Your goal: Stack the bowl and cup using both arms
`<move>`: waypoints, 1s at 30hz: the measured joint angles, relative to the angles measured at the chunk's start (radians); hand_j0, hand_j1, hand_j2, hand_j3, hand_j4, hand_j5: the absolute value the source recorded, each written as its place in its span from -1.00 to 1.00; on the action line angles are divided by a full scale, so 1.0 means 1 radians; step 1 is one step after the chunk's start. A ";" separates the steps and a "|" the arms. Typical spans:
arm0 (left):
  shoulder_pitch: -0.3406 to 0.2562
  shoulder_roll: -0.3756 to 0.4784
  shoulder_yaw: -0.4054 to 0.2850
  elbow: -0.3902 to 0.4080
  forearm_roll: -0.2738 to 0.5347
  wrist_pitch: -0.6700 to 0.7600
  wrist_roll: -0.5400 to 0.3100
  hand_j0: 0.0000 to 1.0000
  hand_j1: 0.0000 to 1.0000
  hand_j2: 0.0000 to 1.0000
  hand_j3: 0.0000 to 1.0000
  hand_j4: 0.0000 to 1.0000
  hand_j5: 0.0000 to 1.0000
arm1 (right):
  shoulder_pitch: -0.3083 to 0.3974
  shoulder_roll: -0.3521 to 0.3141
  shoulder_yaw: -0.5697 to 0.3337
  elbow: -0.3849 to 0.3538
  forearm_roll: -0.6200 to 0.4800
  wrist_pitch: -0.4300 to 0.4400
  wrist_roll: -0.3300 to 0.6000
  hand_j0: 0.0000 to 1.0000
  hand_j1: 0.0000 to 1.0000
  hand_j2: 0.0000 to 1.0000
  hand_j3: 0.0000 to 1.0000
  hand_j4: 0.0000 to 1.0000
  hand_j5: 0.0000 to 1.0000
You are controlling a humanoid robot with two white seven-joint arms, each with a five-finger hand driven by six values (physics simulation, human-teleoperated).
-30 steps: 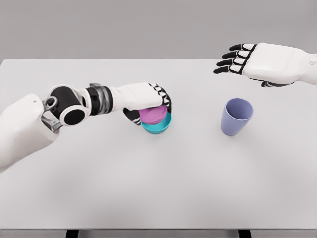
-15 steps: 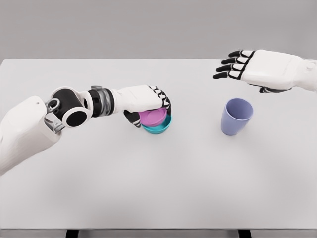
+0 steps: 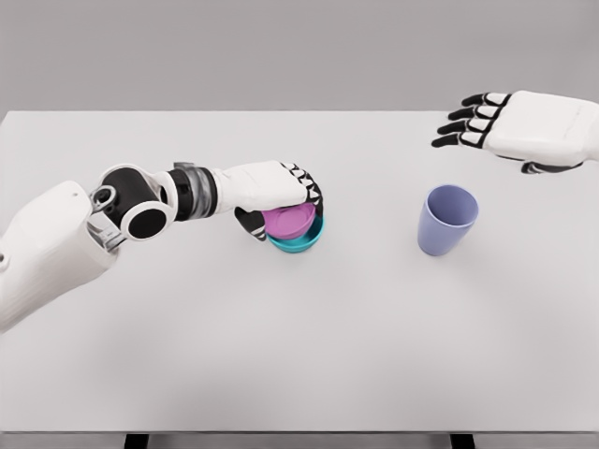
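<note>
A pink bowl (image 3: 289,221) sits nested in a teal bowl (image 3: 301,241) near the middle of the white table (image 3: 299,355). My left hand (image 3: 281,201) is curled over the pink bowl, fingers on its far rim and thumb at its near left side. A lavender cup (image 3: 446,220) stands upright to the right. My right hand (image 3: 473,124) hovers above and behind the cup, fingers spread and holding nothing.
The table's front edge runs along the bottom of the view, with dark legs showing below it. A grey wall lies behind the far edge.
My right hand has drawn back to the right, away from the cup. The left hand and the stacked bowls have barely moved.
</note>
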 measured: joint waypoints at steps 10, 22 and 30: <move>0.000 -0.003 0.000 0.000 0.000 0.000 0.000 0.98 0.98 0.98 0.98 0.98 0.98 | 0.087 -0.086 -0.084 -0.030 -0.001 0.000 0.000 1.00 1.00 1.00 1.00 1.00 1.00; -0.009 0.004 0.006 -0.017 0.005 -0.006 0.000 1.00 1.00 1.00 1.00 1.00 1.00 | -0.006 -0.073 -0.002 -0.024 -0.110 0.002 0.000 1.00 1.00 1.00 1.00 1.00 1.00; 0.018 0.218 0.156 -0.073 0.332 -0.384 0.000 1.00 1.00 1.00 1.00 1.00 1.00 | -0.192 -0.025 0.263 0.089 -0.110 0.001 0.000 1.00 1.00 1.00 1.00 1.00 1.00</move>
